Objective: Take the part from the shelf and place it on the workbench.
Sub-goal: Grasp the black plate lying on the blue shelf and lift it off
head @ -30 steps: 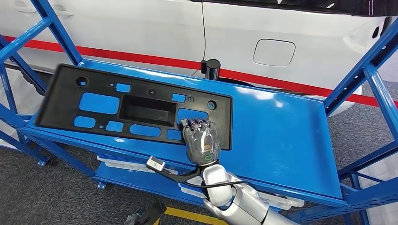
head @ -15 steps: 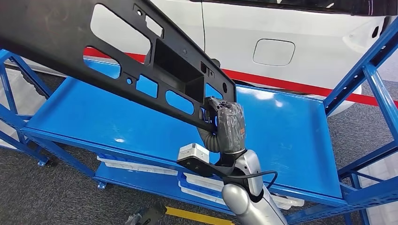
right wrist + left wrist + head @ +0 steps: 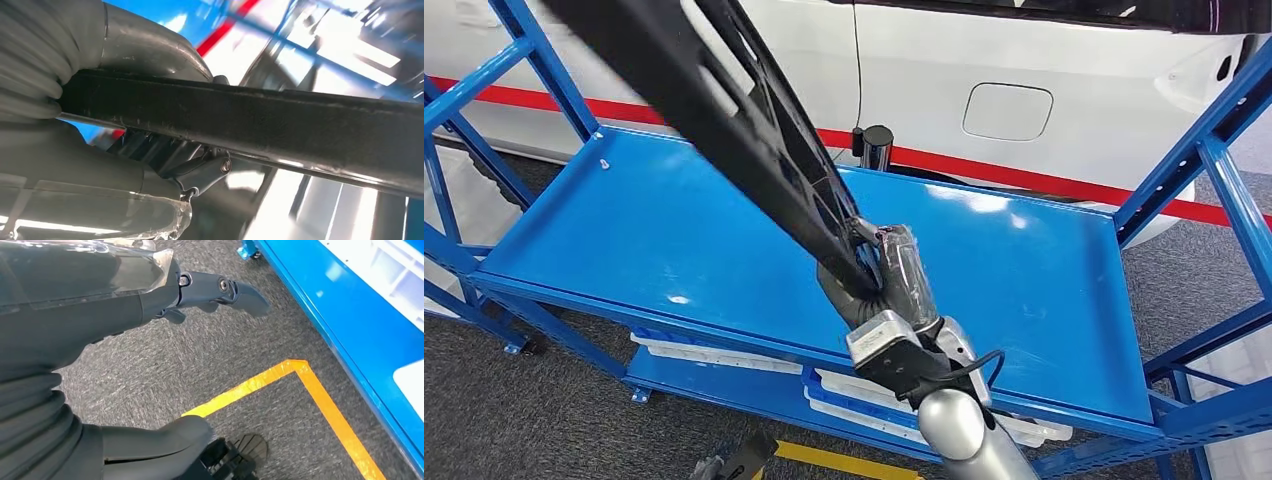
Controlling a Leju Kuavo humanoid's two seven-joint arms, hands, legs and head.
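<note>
right hand raised, clamped; left hand hanging, fingers spread

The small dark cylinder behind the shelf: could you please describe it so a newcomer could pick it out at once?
Start at the blue shelf standing before the white car. Along its far edge, near the middle, a short black cylinder stands upright against the car's red stripe. It is the lone round, dark upright thing there.

Head view looks down on the blue shelf; wrist views sit close.
</note>
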